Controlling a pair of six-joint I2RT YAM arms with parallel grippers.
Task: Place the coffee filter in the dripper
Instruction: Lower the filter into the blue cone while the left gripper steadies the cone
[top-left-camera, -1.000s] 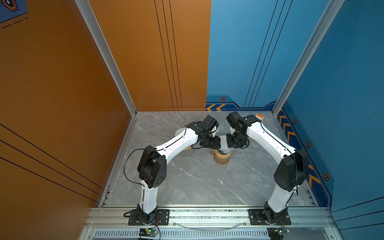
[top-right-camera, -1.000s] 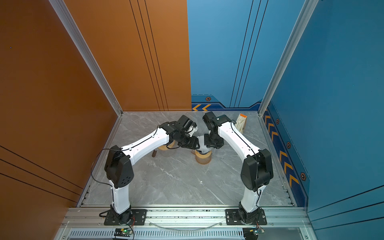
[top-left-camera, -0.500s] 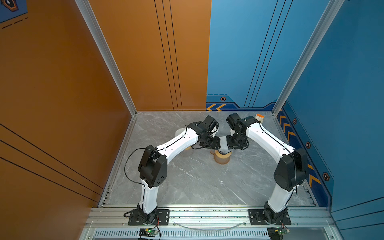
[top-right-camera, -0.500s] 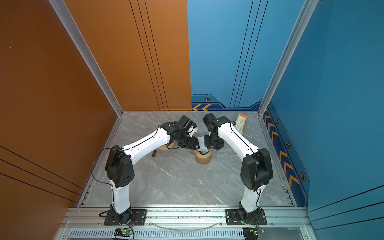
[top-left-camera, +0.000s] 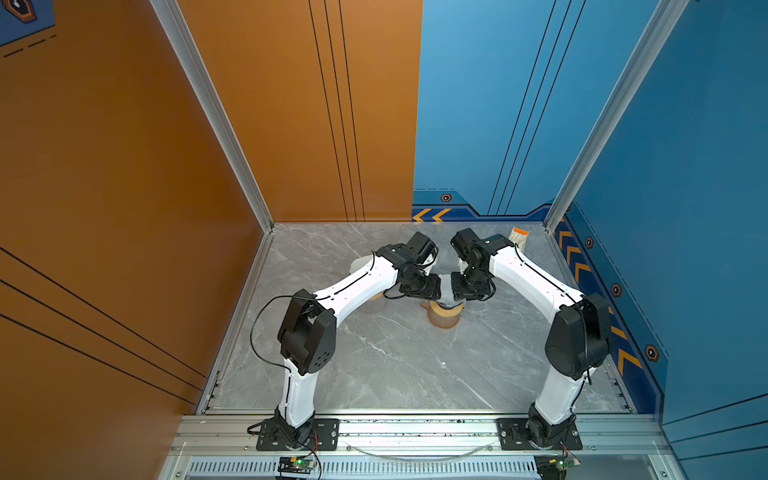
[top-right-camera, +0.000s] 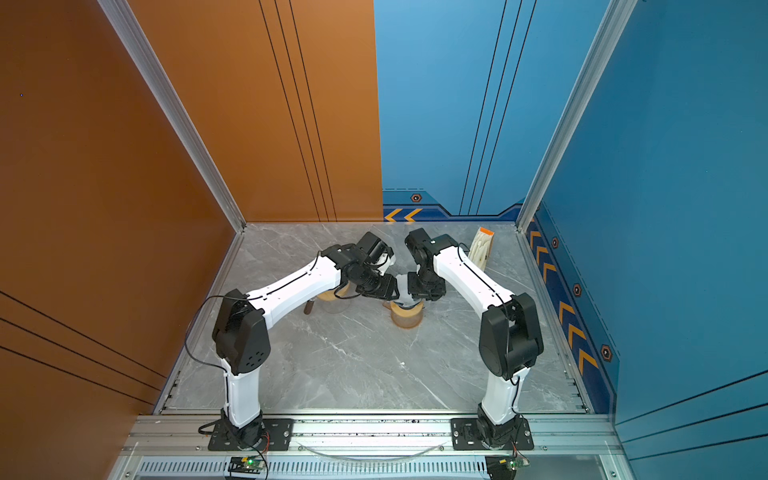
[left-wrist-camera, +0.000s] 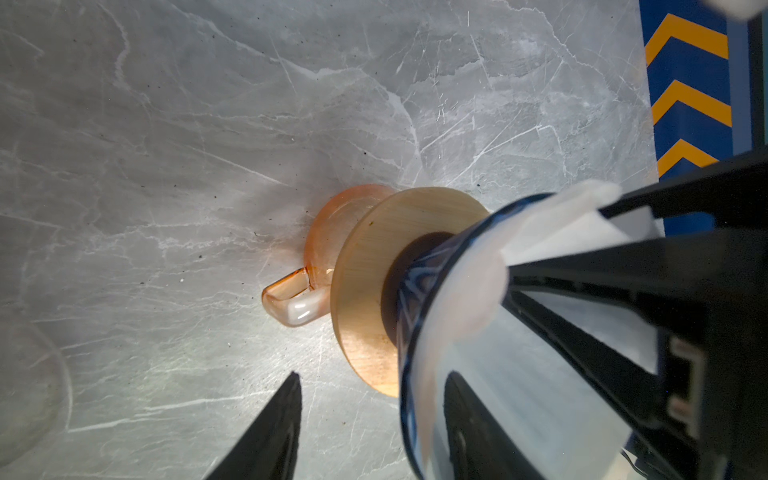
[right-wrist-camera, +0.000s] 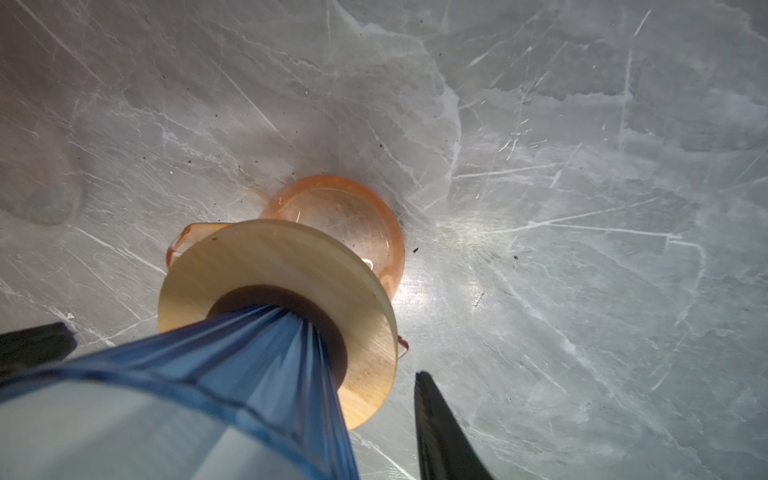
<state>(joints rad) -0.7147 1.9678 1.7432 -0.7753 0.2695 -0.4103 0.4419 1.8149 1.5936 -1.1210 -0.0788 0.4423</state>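
The white paper coffee filter (left-wrist-camera: 473, 286) already sits inside the blue ribbed glass dripper (right-wrist-camera: 249, 353), with one lobe folded out over the rim. The dripper stands by its round wooden collar (left-wrist-camera: 365, 270) on the orange glass mug (right-wrist-camera: 340, 212), on the grey marble tabletop (left-wrist-camera: 166, 124).

Your right gripper (left-wrist-camera: 557, 241) reaches into the cone with paper between its partly parted fingers. Whether it actually pinches that paper I cannot tell. Your left gripper (left-wrist-camera: 373, 374) is spread wide astride the dripper wall, one finger outside and clear of the glass, the other seen through it, gripping nothing.

I judge the step in hand to be seating, so press the paper down until it lies against the ribs all round (that stray lobe wants tucking in). Use light pressure straight down the cone's axis, because the stack is tall and looks easy to tip. When you let go, part the right fingers fully first, then lift straight up so the paper isn't dragged out.
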